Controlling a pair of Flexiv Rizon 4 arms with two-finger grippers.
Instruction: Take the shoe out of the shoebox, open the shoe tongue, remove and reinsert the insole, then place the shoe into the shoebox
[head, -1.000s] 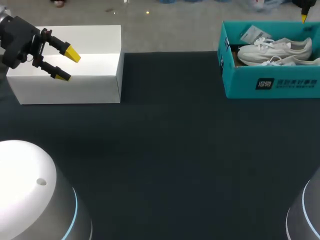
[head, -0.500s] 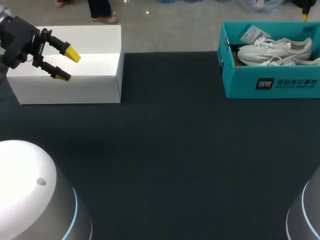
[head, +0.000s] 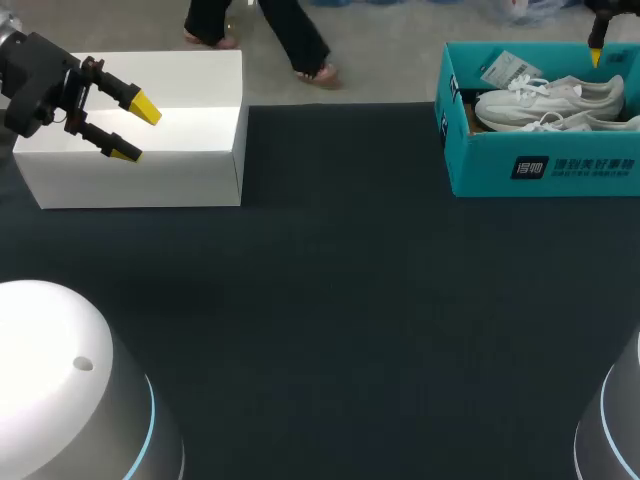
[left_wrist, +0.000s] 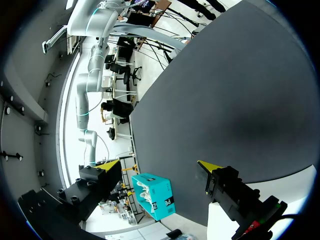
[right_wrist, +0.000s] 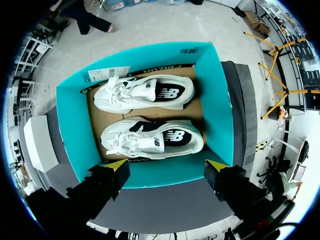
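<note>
Your right tool, fingers spread, has shifted slightly over the open teal cardboard shoebox in 1 s; 2 white lace-up sneakers lie inside. Left tool, spread, unmoved over white box. Fits pick-up or just-placed.

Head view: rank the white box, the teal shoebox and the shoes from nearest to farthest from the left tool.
1. White box: at the table's far left, directly under the left tool.
2. Teal shoebox: far right corner; its near wall comes first.
3. Shoes: inside the shoebox, slightly beyond that wall.
</note>
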